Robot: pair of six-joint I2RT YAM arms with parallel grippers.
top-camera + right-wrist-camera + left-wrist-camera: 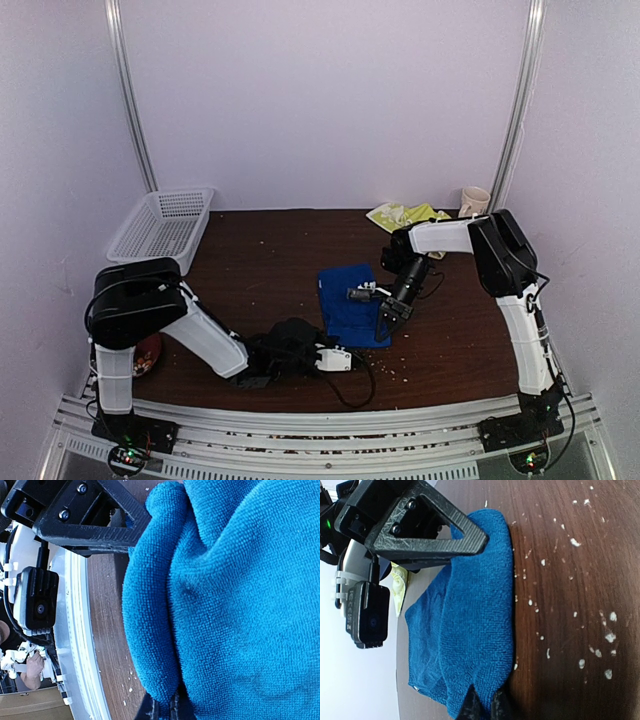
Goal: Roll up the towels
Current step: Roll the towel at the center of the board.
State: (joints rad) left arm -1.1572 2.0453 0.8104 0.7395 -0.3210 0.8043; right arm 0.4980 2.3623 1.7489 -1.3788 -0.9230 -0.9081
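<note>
The blue towel (350, 298) lies folded in a neat rectangle at the middle of the brown table (260, 260). My left gripper (356, 350) sits low at the towel's near edge. In the left wrist view its fingertips (470, 707) are pinched on a fold of the blue towel (475, 610). My right gripper (384, 318) is at the towel's near right corner. Seen from the right wrist, its fingertips (156, 711) are shut on a rolled edge of the blue towel (235, 600). The yellow-green towel (405, 214) lies bunched at the back right, apart from both grippers.
A white plastic basket (162, 228) stands at the back left. Against the back right wall sits a cream mug (474, 201). White crumbs (400, 370) are scattered over the wood. A red object (148, 352) shows under the left arm. The aluminium rail (330, 415) runs along the near edge.
</note>
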